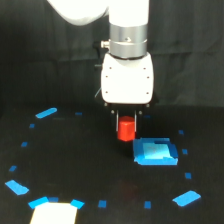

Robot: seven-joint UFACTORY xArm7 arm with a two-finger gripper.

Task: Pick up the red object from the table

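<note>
Black matte bench [75,165], blue tape marks scattered across it. Near its middle, the white arm's tool [127,120] seems clamped on the small red-orange stubby block [126,129], just beside a flat blue square piece [155,152]. Grasp apparently made; whether lifted is unclear.

black table [75,165], blue square piece [155,152], tape marks [46,113]
</note>
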